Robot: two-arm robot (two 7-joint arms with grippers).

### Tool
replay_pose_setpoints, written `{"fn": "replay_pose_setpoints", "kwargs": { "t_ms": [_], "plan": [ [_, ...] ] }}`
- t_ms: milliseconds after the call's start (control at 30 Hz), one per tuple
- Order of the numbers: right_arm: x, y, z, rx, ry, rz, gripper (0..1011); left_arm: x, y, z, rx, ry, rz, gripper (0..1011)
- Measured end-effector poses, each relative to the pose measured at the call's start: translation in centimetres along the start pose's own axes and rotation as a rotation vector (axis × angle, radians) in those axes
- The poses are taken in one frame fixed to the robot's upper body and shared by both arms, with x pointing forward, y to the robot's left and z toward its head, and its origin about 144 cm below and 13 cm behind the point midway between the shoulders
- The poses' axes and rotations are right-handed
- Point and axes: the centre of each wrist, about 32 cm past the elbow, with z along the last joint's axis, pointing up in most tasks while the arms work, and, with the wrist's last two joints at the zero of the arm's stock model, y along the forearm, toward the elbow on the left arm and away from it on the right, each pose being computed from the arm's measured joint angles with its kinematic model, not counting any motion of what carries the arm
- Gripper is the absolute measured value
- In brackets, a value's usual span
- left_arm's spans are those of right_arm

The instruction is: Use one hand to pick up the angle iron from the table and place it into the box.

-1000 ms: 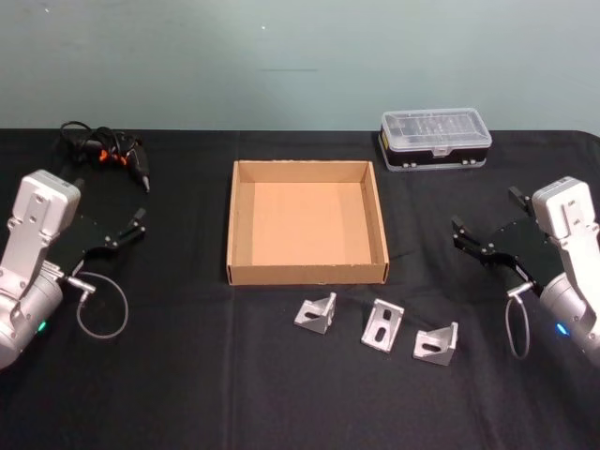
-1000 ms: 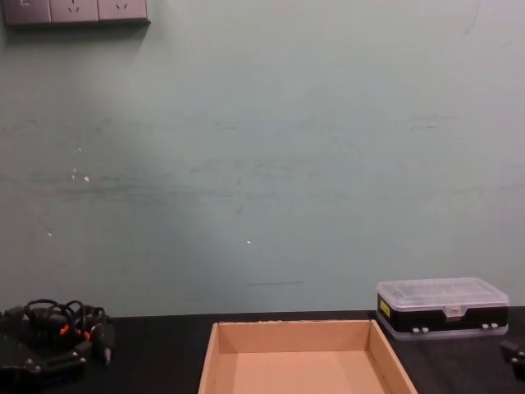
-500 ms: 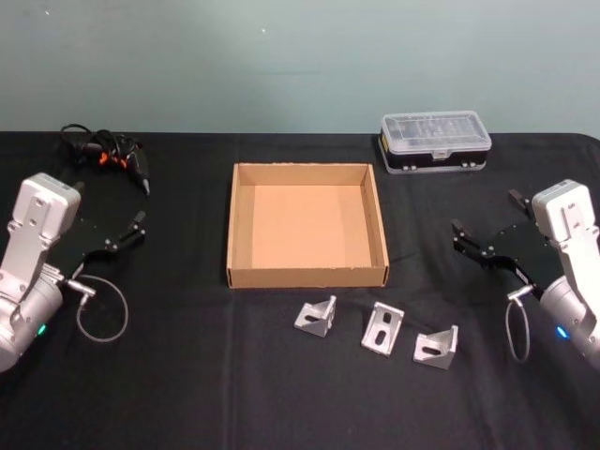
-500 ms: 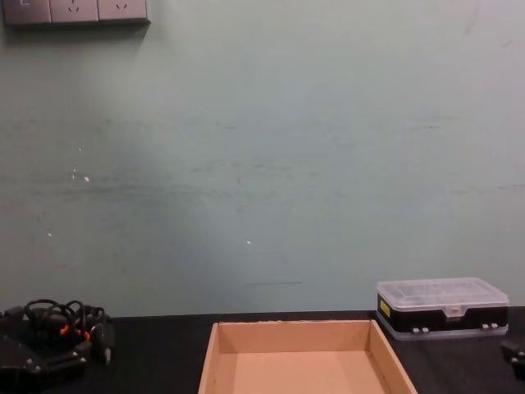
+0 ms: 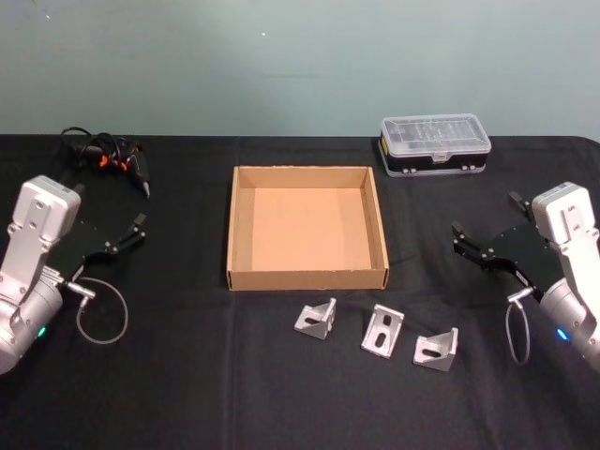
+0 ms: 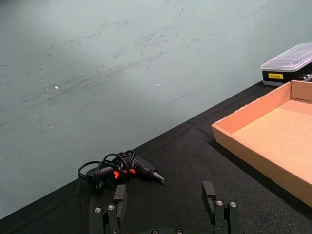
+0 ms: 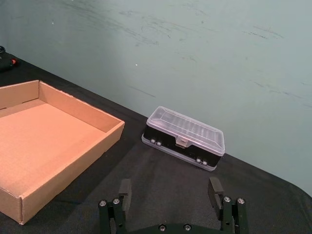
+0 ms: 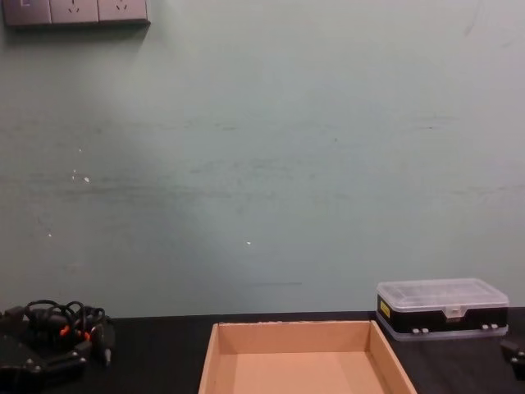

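Three silver angle irons lie on the black table [image 5: 187, 394] in front of the box: one [image 5: 316, 316] on the left, one [image 5: 382, 330] in the middle, one [image 5: 437, 346] on the right. The tan cardboard box [image 5: 307, 227] [image 8: 302, 363] [image 6: 273, 141] [image 7: 44, 146] stands empty at the centre. My left gripper [image 5: 111, 232] [image 6: 165, 202] hovers open at the table's left side, well away from the irons. My right gripper [image 5: 483, 232] [image 7: 168, 195] hovers open at the right side, beyond the rightmost iron.
A black plastic case with a clear lid [image 5: 435, 142] [image 8: 441, 308] [image 7: 184, 137] sits at the back right. A black tool with orange marks and a coiled cable [image 5: 108, 157] [image 6: 119, 169] [image 8: 57, 324] lies at the back left. Cable loops hang under both wrists.
The left arm has not moved, its gripper at the same height and place as before. The right arm and the irons stay put.
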Motion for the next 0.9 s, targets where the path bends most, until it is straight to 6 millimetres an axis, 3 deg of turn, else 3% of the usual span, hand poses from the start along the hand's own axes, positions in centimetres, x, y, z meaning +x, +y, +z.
{"fn": "replay_pose_setpoints", "kwargs": {
  "t_ms": [900],
  "plan": [
    [0.0,0.0,0.0,0.0,0.0,0.0,1000,0.0,0.0,0.0,0.0,0.0,0.0,1011]
  ]
}}
